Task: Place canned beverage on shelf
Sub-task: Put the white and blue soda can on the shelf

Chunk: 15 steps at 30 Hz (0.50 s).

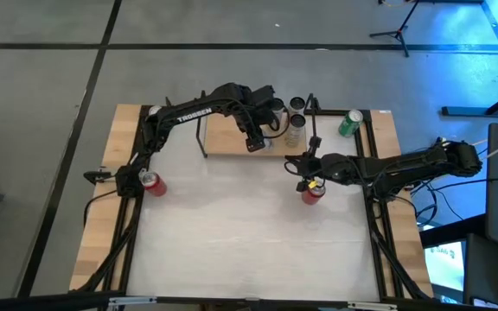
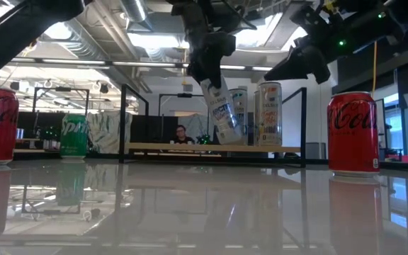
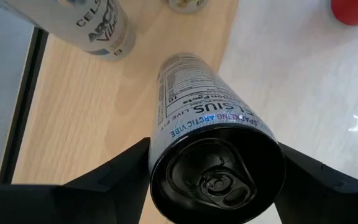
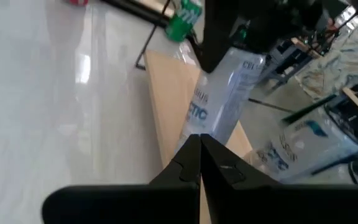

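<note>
The shelf [image 1: 227, 138] is a light-wood board with black wire ends, at the table's far middle. My left gripper [image 1: 256, 141] hangs over it, shut on a slim white canned beverage [image 2: 222, 110], which is tilted. The can's lower end [image 2: 236, 139] is just at the board; I cannot tell whether it touches. Three more slim cans [image 2: 269, 113] stand upright on the board's right part. My right gripper [image 1: 304, 164] is shut on nothing, level above the table in front of the shelf's right end, beside a red can [image 1: 312, 193]. My left gripper pinches the white can between its two fingers [image 3: 114, 183], on opposite sides of the wall just below the top rim [image 3: 166, 155]. The fingers come from above, slanting down. The can hangs below them, tilted, with its lower end over the shelf board [image 3: 73, 124].
A second red can [image 1: 151, 183] stands at the table's left by the left arm's base. A green can [image 1: 350, 123] stands right of the shelf. The wide white tabletop [image 1: 249, 242] lies toward the near edge. A person sits in the room behind [image 2: 181, 132].
</note>
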Tool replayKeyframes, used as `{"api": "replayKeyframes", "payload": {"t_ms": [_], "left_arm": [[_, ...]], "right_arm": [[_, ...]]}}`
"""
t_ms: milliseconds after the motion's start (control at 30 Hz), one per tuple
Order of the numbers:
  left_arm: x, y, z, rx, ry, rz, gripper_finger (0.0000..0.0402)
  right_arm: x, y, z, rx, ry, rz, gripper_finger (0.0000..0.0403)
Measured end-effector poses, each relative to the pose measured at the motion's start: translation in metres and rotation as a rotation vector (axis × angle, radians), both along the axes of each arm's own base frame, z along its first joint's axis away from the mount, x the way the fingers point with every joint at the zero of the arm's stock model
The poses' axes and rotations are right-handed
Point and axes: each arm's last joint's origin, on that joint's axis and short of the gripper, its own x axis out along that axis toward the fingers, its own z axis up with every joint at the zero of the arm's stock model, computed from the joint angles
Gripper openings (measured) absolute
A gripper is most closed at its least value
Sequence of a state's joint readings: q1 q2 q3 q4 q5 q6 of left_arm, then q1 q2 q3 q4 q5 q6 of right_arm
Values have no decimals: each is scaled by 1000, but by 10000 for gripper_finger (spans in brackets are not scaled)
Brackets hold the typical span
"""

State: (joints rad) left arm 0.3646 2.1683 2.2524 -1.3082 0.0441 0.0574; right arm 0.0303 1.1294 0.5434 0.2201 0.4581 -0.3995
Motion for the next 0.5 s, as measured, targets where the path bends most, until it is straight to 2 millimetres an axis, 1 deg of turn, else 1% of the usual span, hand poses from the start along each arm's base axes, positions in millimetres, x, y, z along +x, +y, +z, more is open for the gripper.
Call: {"api": "replayKeyframes", "payload": {"t_ms": [133, 233, 500], "left_arm": [[0, -5, 4, 2, 0, -15, 257], [1, -11, 11, 9, -14, -33, 252], [0, -30, 34, 31, -71, -80, 250]], "right_arm": [[4, 0, 2, 3, -45, 6, 5], [8, 0, -3, 17, -35, 16, 5], [20, -21, -20, 5, -7, -82, 5]]}}
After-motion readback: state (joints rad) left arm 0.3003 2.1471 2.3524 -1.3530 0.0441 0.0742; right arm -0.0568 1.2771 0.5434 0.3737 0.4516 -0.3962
